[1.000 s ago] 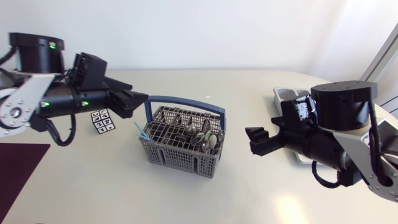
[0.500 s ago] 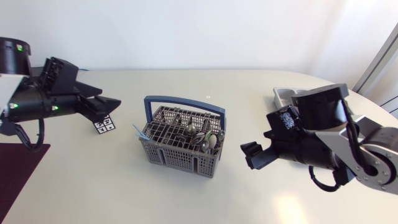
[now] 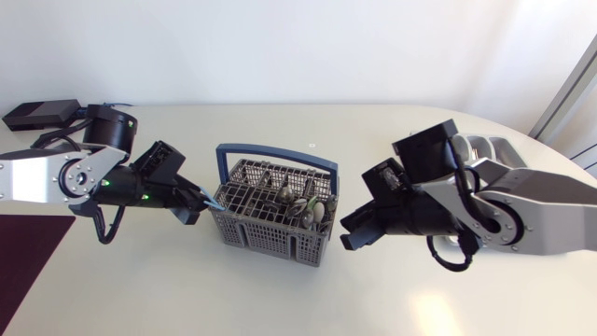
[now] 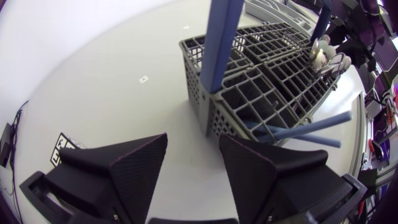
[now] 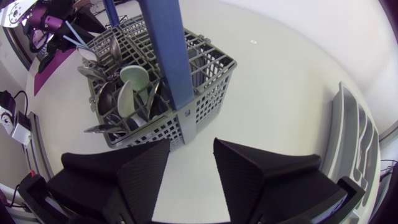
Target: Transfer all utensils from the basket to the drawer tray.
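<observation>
Between the two tools, basket [image 3: 266,238]: grey, mid-surface, with a blue handle [image 3: 275,154] arching over it from end to end.
Spoons [image 3: 303,201]: bunched in the right half of the basket, bowls up and overlapping. A pinch there may lift two at once or let one slip.
Blue sticks [image 3: 210,198]: these jut out over the basket's left end wall, just beside the left tool. A nudge could flick them onto the surface.
Left tool [image 3: 191,213]: spread and empty, low by the left end of the basket. If it pushes on at this height it would probably shove or tip the light basket, not reach inside.
Right tool [image 3: 350,233]: spread and empty, close to the basket's near right corner. The same shove risk applies, but the handle leaves a straight drop onto the spoons clear.
Both arms: they close on one basket from opposite ends, so they may clash over it.
Tray [image 3: 490,149]: at the far right, partly hidden behind the right arm. The carry must swing round that arm's own links.
</observation>
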